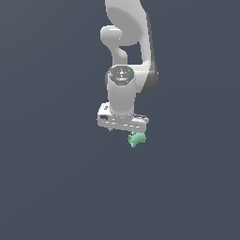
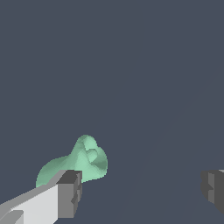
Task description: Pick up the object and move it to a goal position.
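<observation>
While only flat grey ground (image 1: 47, 187) is seen around, the object (image 1: 137, 139) is found at five o'clock under the gripper (image 1: 123, 128), beside one finger (image 2: 69, 193). Jaws are spread wide; the arm (image 1: 126, 56) is pointed down.

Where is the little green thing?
In the exterior view, the green piece sits just under the gripper, toward that view's right, beside one finger.

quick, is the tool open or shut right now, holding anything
Tool: open, fingers wide apart, holding nothing; the green piece sits beside one finger.
</observation>
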`<state>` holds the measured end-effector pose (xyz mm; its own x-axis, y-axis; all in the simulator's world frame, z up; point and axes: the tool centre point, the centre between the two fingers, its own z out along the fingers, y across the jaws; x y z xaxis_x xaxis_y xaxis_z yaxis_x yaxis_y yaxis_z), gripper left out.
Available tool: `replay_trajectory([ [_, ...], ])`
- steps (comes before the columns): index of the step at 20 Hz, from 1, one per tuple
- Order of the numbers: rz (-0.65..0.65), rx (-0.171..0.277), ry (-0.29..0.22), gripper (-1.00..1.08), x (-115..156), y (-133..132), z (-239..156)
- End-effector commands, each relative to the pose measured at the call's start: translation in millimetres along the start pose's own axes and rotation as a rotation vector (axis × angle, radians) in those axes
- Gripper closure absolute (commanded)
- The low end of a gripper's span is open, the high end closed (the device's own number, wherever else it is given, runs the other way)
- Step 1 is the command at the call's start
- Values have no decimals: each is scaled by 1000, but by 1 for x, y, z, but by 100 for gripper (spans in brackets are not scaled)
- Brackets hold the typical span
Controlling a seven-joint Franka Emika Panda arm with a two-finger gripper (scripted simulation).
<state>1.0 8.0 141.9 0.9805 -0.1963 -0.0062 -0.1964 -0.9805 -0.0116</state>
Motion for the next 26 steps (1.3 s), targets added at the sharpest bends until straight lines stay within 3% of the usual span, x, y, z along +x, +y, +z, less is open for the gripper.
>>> replay_trajectory([
  [1,57,0,0,-92,-2,-5,3],
  [26,638,-6,5,-92,-25,-55,29],
])
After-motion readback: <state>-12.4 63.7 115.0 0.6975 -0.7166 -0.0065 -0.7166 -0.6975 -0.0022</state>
